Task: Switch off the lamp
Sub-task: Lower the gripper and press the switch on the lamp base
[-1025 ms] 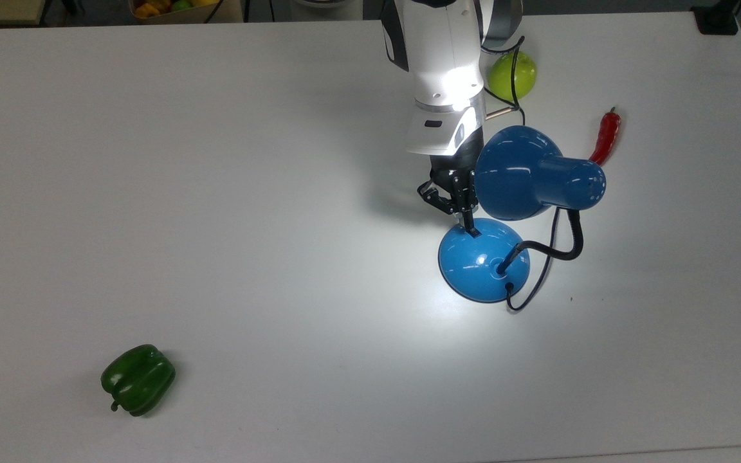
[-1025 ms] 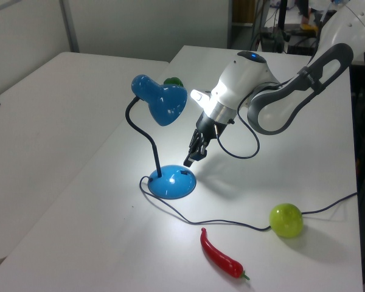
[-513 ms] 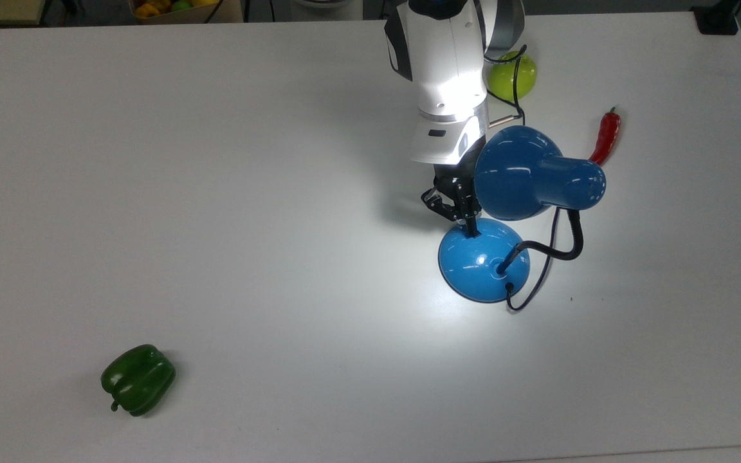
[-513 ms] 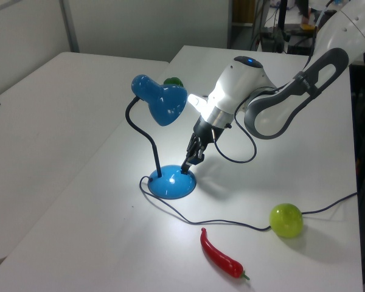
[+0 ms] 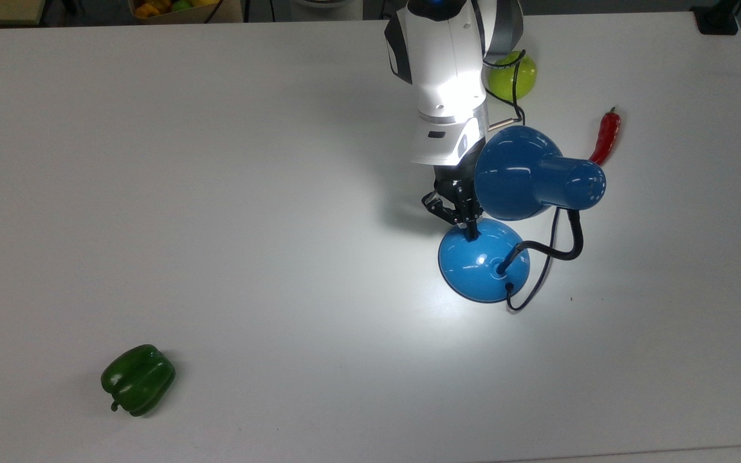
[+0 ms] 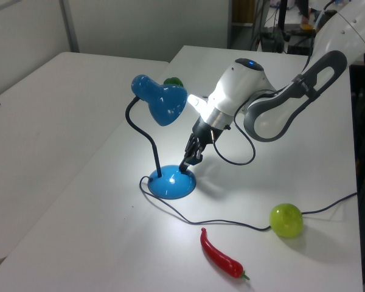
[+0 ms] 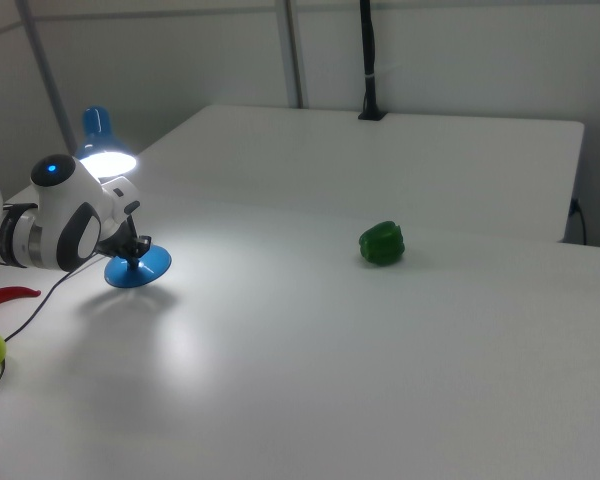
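Handling note: the lamp [image 5: 483,260] is judged light for its size, with a hard, glossy domed base that a fingertip could skid across, and a gooseneck that flexes if pushed. No grasp is called for; the contact point is the switch on the base's far side in the top view, pressed straight down so the base does not slide on the table [image 5: 216,193].

Appearance: bright blue round base, black gooseneck rising from its crown, darker blue cone shade [image 5: 534,173] hanging above and right of the base in the top view, thin black cord [image 6: 231,224] trailing off across the table. The lamp is lit; a bright pool surrounds the base.

Location: right of centre in the top view, toward the far half of the table.

The gripper [image 5: 467,225] has its tip on the base's far edge; fingers appear drawn together, holding nothing.

Nearby: a red chili [image 5: 605,136] and green apple [image 5: 512,74] farther right; a green bell pepper [image 5: 137,379] well apart, near left.
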